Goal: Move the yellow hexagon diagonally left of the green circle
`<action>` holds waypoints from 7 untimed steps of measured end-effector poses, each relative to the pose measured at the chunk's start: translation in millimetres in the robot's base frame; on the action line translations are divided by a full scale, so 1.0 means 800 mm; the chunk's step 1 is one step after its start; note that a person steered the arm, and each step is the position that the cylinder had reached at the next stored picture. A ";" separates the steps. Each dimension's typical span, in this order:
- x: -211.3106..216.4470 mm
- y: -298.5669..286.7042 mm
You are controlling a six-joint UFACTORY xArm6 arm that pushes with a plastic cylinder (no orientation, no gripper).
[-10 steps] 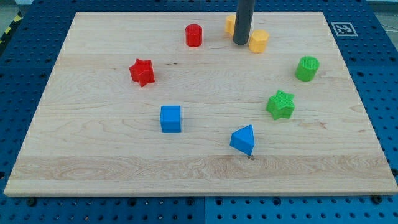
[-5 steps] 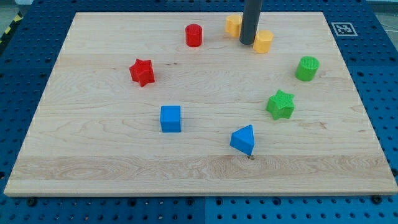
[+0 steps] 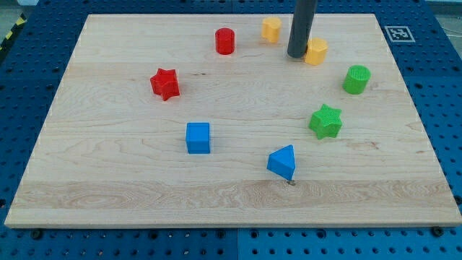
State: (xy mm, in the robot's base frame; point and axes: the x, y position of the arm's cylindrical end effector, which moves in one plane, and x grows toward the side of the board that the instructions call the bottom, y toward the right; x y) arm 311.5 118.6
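Observation:
The yellow hexagon (image 3: 316, 52) lies near the view's top, up and to the left of the green circle (image 3: 356, 79). My tip (image 3: 297, 55) touches the hexagon's left side. A second yellow block (image 3: 271, 29) sits further left, near the board's top edge, apart from the rod.
A red cylinder (image 3: 225, 41) and a red star (image 3: 165, 84) lie on the left half of the wooden board (image 3: 108, 180). A green star (image 3: 325, 121) sits below the green circle. A blue cube (image 3: 198, 138) and a blue triangular block (image 3: 282, 162) lie lower down.
My tip has moved right and slightly down, pushing the yellow hexagon right toward the green circle. The other yellow block is now fully uncovered. Other blocks have not moved.

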 end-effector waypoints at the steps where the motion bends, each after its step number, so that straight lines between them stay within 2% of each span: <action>1: 0.000 0.000; 3: 0.002 0.002; 4: 0.002 -0.008; 5: 0.002 -0.050; 7: 0.009 -0.054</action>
